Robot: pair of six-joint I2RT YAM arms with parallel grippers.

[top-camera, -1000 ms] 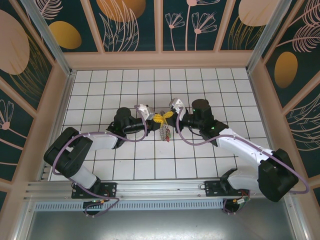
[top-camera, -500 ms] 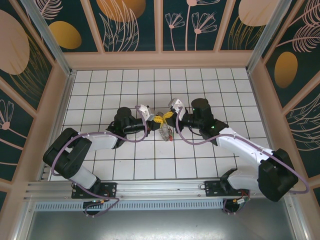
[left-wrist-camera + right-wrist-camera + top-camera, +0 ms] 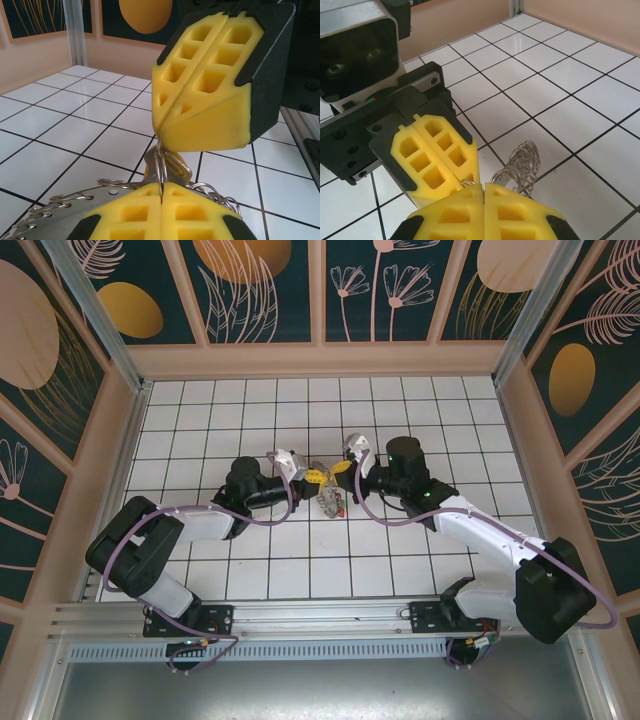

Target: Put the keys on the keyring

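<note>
Nose to nose on the keyring (image 3: 60,212), lol

My left gripper (image 3: 161,202) is squeezed fully shut on a thin wire loop of the keyring, whose toothed rim curves away just below and left of it. My right gripper (image 3: 170,120) comes in from above the keyring, also clamped tight on that same loop, so the two yellow noses almost touch. A dull brass-looking key (image 3: 172,169) hangs on the loop between them, right against the keyring's rim. From the top camera the keyring dangles under both grippers over the white tiled counter (image 3: 200,430), with a speck of red at its low end, too small to call. Can't tell if it touches the counter.
</note>
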